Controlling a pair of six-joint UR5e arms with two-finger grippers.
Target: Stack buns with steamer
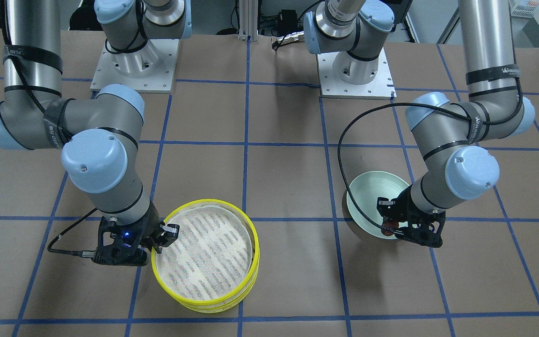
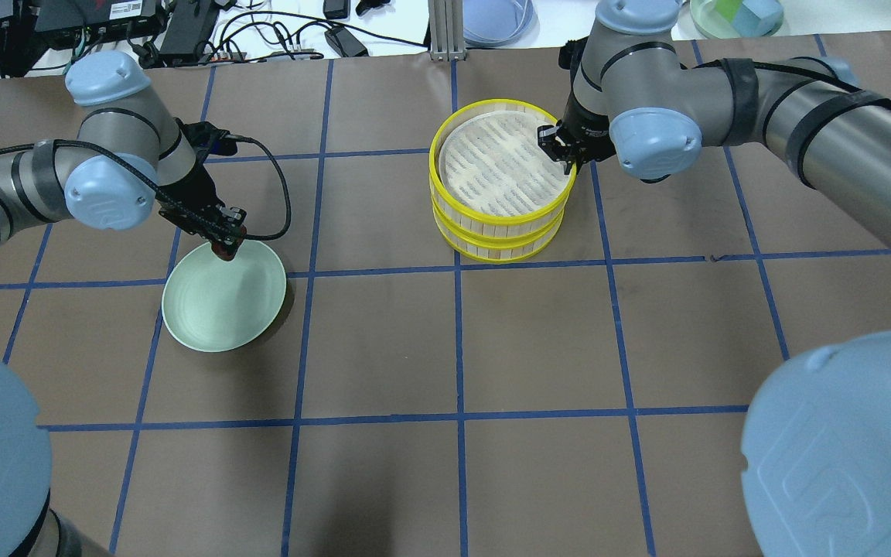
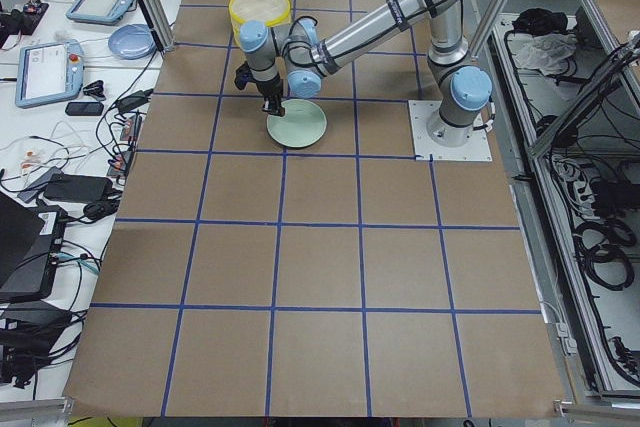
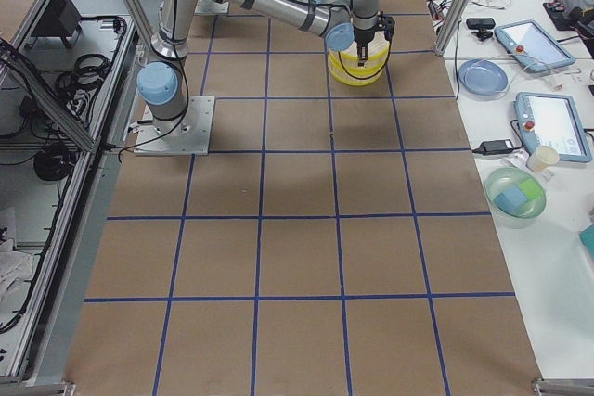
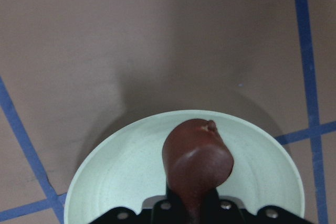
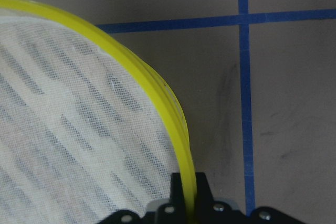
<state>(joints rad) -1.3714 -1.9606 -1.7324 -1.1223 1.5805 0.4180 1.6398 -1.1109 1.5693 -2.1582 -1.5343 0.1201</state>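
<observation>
My left gripper is shut on the dark reddish-brown bun, which also shows in the front view. It holds the bun just above the far rim of the pale green plate, and the rest of the plate is bare. My right gripper is shut on the rim of the top tier of the yellow steamer. Its jaws straddle the yellow rim. The steamer is two stacked tiers, with a white cloth liner in the top one. The cream-white bun is out of view.
The table is brown paper with a blue tape grid. The two arm bases stand at the robot's side. Beyond the far edge are a blue plate, a green bowl and cables.
</observation>
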